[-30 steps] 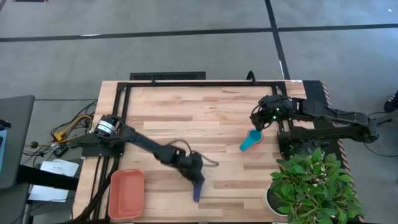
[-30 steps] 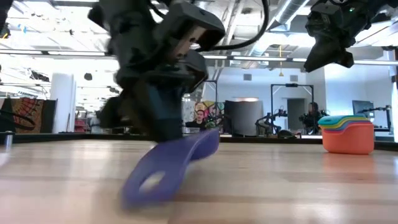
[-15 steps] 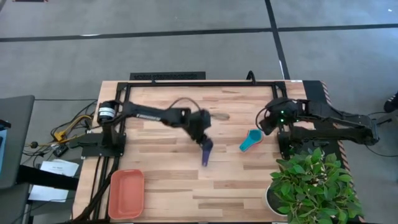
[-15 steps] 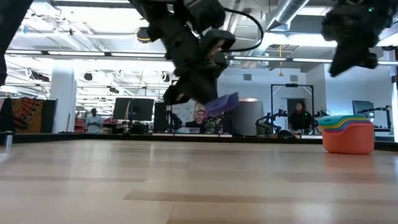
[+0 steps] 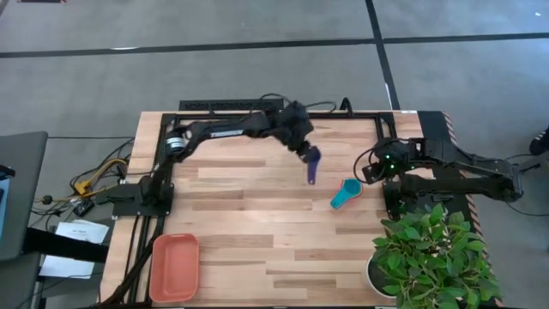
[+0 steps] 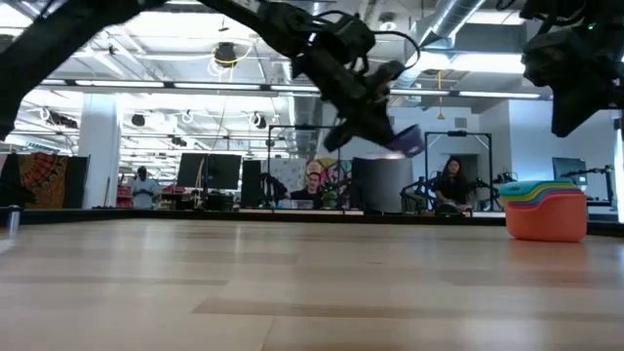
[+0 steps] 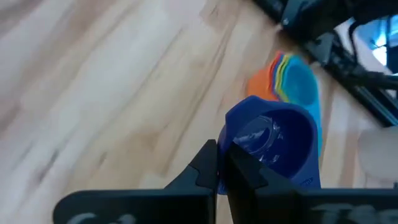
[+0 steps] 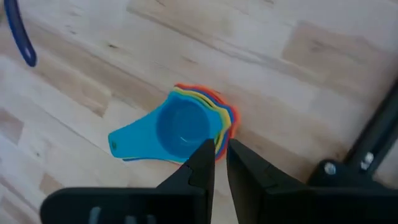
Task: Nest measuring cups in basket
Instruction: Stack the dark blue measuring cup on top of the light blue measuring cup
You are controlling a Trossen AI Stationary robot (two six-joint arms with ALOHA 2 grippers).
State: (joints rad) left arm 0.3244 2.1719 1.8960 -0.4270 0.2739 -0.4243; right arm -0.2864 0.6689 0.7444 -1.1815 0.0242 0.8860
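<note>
My left gripper (image 5: pixel 305 151) is shut on the dark purple-blue measuring cup (image 5: pixel 312 166) and holds it in the air over the far middle of the table, a little left of the stack. It also shows in the low view (image 6: pixel 404 139). The other cups sit nested in a stack (image 5: pixel 346 193), blue-teal on top and coral at the bottom (image 6: pixel 544 211). The stack rests on the table at the right. My right gripper (image 8: pixel 220 157) is slightly open and empty, hovering just right of the stack. The salmon-orange basket (image 5: pixel 174 267) lies at the near left corner. My left gripper pinches the cup's bowl wall at its rim (image 7: pixel 222 138), with one finger outside the bowl and the other seemingly inside it. The cup is lifted clear of the table. Its handle (image 5: pixel 310 177) points toward the near edge.
A potted plant (image 5: pixel 433 253) stands at the near right corner, close to my right arm. A black frame rail (image 5: pixel 232 106) runs along the far edge. Bare wood lies between the basket and the stack.
My left gripper has carried the purple-blue cup from the table's near middle up and toward the far right, so it now hangs clear of the wood near the stack. My right gripper has drawn back a little toward the right edge.
</note>
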